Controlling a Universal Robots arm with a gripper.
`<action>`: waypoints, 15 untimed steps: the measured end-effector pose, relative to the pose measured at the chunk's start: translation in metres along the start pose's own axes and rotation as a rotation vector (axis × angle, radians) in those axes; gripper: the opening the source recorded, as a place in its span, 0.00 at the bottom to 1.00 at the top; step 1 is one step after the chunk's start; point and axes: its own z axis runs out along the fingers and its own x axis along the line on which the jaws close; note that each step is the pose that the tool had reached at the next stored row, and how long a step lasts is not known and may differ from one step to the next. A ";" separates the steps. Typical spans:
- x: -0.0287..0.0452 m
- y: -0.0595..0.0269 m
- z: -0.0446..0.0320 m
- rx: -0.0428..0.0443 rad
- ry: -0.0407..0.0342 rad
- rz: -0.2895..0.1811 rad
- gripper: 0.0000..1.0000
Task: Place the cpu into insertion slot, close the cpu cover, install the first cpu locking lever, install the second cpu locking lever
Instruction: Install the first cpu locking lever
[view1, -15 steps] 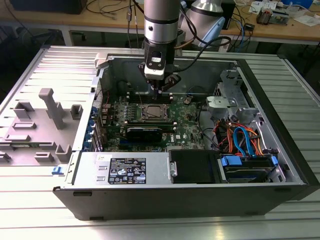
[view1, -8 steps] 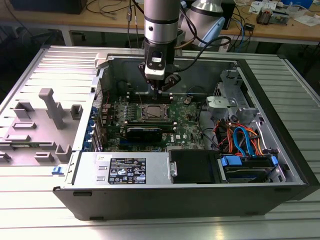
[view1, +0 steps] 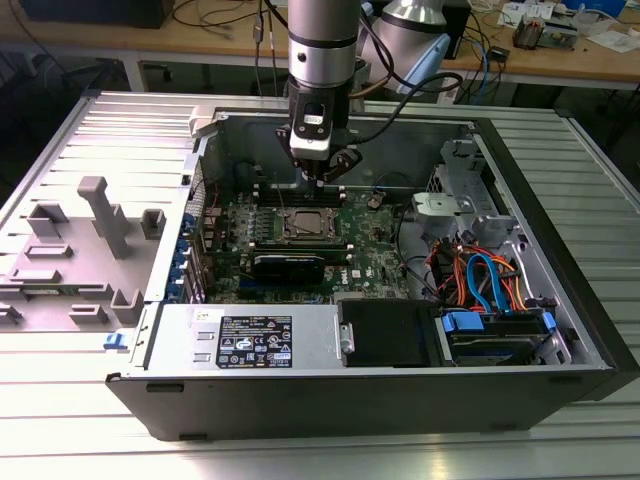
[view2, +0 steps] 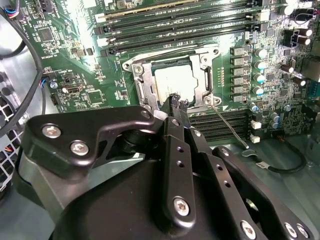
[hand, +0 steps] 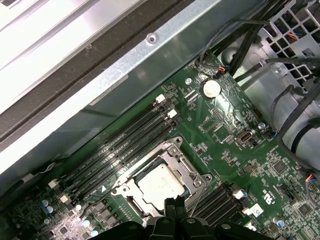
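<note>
Exterior view: the claw (view1: 322, 177) hangs inside the open case (view1: 420, 150), just above the slot (view1: 305, 226).

Second wrist view: its fingers are pressed together, gripping nothing. The tips are over the cover's (view2: 141, 80) edge, and 1 lever (view2: 227, 125) sticks out beside it.

First wrist view: the cpu (hand: 161, 185) lies in the slot, framed by the cover.

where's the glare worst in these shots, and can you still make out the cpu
second wrist view: glare turns the cpu top near-white and bleaches the motherboard corner, with the black tool blocking the foreground; first wrist view: the metal case wall gleams, the cpu is pale grey but distinct
</note>
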 end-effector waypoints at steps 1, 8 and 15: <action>0.0000 0.0000 0.0000 -0.0001 0.0001 -0.001 0.11; 0.0000 0.0000 0.0000 -0.0011 0.0006 -0.005 0.11; 0.0000 0.0000 0.0000 -0.0020 0.0011 -0.009 0.11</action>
